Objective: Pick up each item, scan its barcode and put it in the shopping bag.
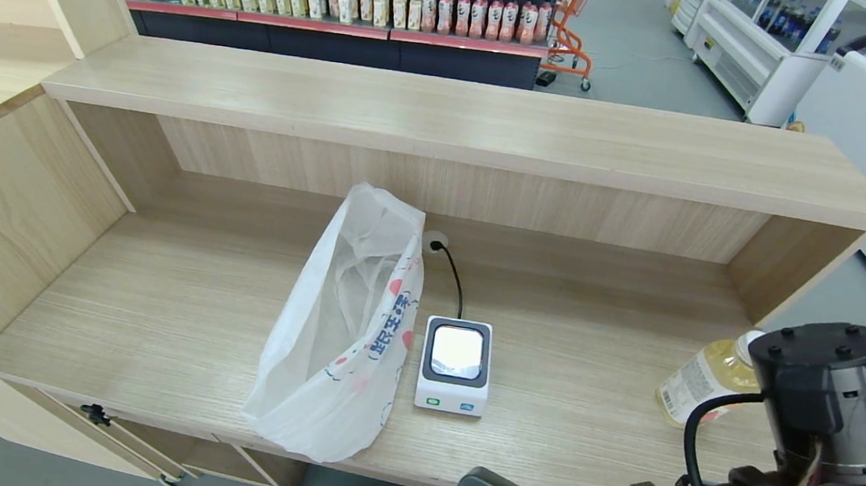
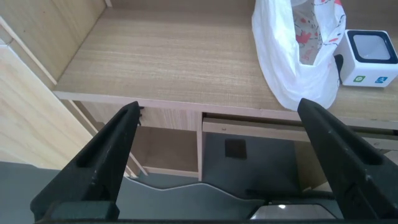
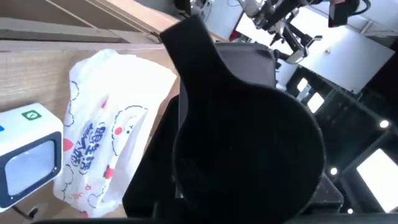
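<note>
Step in hand: first pick, item now held. Bottle (image 1: 703, 376) stands far right on counter (image 1: 148, 308), well apart from scanner (image 1: 455, 364) and bag (image 1: 341, 330). Left gripper (image 2: 219, 112) is wide open and empty. Right gripper (image 3: 242, 143): partly closed, holding a dark item. Next move: turn the held item's barcode to the scanner.
</note>
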Available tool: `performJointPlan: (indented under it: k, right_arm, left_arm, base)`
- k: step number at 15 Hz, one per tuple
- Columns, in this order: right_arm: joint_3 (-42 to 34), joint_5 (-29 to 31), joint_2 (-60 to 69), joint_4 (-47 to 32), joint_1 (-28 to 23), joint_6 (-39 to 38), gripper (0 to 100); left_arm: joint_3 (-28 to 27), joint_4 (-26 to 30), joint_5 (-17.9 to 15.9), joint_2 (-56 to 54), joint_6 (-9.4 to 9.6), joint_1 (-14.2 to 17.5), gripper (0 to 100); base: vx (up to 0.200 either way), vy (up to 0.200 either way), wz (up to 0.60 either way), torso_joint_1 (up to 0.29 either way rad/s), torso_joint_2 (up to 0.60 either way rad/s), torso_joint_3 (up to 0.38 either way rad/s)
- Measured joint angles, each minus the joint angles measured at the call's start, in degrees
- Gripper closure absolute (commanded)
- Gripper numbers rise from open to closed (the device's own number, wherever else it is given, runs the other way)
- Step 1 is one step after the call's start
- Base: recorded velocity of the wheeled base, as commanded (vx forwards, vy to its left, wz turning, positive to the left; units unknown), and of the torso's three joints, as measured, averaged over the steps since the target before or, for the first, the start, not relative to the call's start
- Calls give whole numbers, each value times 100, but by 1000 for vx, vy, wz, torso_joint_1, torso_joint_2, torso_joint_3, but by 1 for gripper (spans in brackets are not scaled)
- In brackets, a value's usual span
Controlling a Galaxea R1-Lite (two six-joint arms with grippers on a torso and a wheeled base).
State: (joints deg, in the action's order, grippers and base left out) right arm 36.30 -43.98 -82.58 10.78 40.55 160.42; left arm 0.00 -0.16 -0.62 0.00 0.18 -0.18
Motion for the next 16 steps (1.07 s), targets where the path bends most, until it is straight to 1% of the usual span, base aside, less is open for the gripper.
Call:
performJointPlan:
  k: [8,12,16]
  right_arm:
    - [-32,-13,268,-7,-171,0,100]
    - [-190,-18,290,-24,-400,0,100]
    - [-224,-20,251,4,-502,0,100]
  left_arm:
    - [0,0,0,0,0,0,0]
    - [0,0,0,0,0,0,0]
    - [0,0,2,0,2,0,0]
  base:
    - [0,0,0,0,0,0]
    - [0,0,0,0,0,0]
    - [0,0,0,0,0,0]
